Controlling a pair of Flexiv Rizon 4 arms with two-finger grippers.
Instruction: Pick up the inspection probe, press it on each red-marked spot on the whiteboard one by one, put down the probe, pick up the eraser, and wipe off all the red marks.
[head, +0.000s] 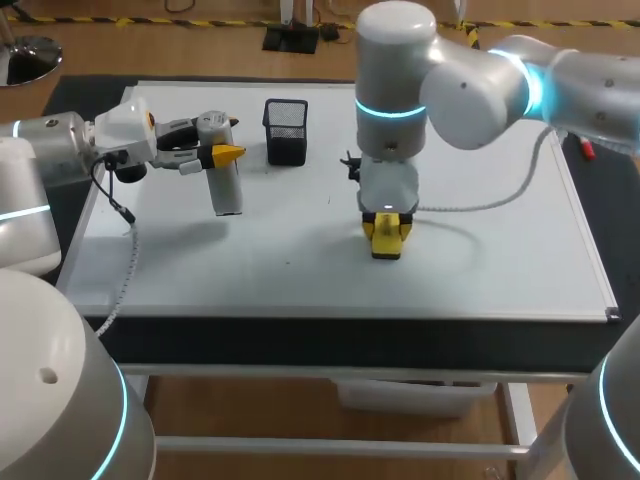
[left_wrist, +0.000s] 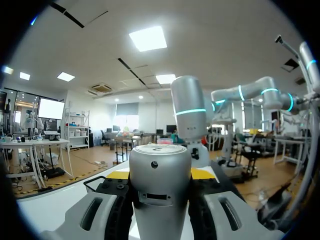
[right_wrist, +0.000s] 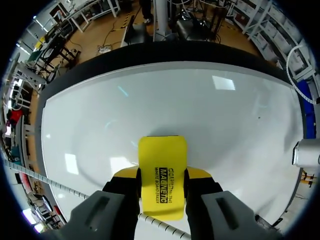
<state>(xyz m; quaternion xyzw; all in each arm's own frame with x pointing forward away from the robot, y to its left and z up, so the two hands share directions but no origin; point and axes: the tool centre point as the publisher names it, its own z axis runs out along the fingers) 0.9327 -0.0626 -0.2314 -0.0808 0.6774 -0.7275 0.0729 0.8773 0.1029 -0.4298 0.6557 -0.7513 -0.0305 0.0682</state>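
Note:
My left gripper (head: 222, 153) is shut on the inspection probe (head: 228, 190), a grey cylinder held above the whiteboard's (head: 480, 260) far left part. In the left wrist view the probe (left_wrist: 160, 185) fills the space between the fingers of that gripper (left_wrist: 161, 175). My right gripper (head: 386, 230) points down at the middle of the board, shut on the yellow eraser (head: 386, 246), which rests on the surface. The right wrist view has the eraser (right_wrist: 161, 182) clamped between the yellow tips of the gripper (right_wrist: 161, 175), flat on the whiteboard (right_wrist: 150, 105). I see no red marks on the board in any view.
A black mesh pen holder (head: 286, 130) stands at the back of the board, just right of the probe. The right arm's grey cable (head: 490, 200) curves over the board.

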